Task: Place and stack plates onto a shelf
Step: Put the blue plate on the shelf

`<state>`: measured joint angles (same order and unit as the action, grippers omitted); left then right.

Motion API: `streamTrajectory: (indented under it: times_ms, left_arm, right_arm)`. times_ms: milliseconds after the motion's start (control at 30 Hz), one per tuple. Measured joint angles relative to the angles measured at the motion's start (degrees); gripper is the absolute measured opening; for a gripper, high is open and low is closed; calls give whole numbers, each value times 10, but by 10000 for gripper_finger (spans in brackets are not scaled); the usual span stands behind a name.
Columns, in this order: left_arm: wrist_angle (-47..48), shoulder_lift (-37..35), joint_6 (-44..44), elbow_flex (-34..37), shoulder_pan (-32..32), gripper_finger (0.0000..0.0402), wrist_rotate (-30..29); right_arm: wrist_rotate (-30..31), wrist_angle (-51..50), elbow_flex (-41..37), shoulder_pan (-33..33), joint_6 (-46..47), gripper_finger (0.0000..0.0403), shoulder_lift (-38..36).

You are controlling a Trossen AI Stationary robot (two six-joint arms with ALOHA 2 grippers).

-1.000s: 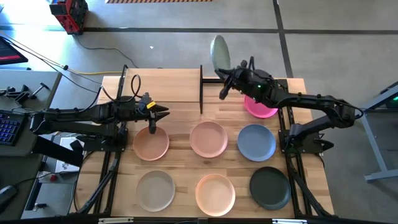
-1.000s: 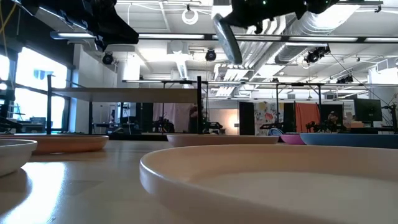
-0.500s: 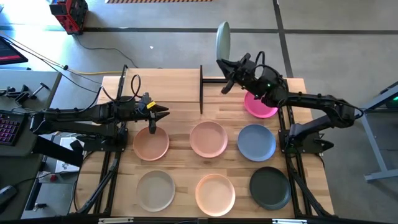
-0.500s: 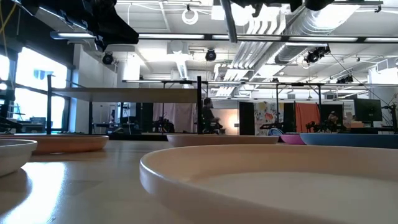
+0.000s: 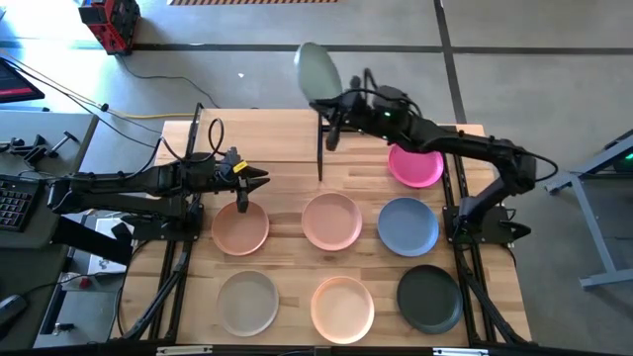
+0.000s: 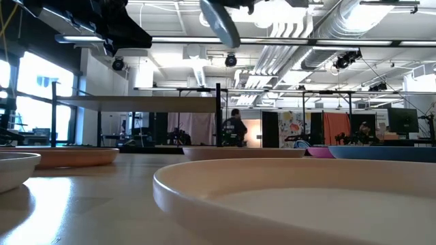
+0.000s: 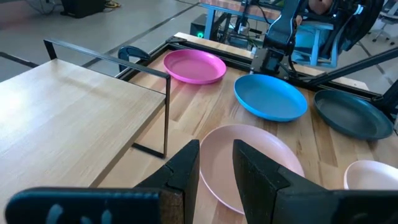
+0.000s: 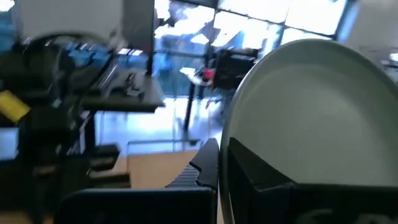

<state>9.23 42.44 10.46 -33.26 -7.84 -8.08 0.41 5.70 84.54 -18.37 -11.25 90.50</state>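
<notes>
A pale green plate (image 5: 318, 72) hangs tilted in the air, clamped at its rim, above the far right corner of the shelf (image 5: 255, 137). The shelf is a light-wood board on thin black posts, bare. On the desk lie a magenta plate (image 5: 415, 165), a salmon plate (image 5: 240, 228), a pink plate (image 5: 331, 221), a slate-blue plate (image 5: 407, 225), a beige-grey plate (image 5: 247, 302), a peach plate (image 5: 342, 308) and a charcoal plate (image 5: 429, 298).

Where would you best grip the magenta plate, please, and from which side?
By its raised rim: the magenta plate lies flat and shallow, so one finger inside and one outside. Probably come from above at the right edge, away from the shelf; the right gripper already holds the green plate.
</notes>
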Motion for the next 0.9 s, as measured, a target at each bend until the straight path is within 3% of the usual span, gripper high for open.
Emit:
streamTrajectory:
  times_ms: [433,900]
  left_arm:
    - [1,0,0,0,0,85,33]
    - [2,0,-1,0,0,85,36]
  right_arm:
    - [-86,-201,163,0,-62,0,151]
    - [-142,-250,171,0,-126,0,205]
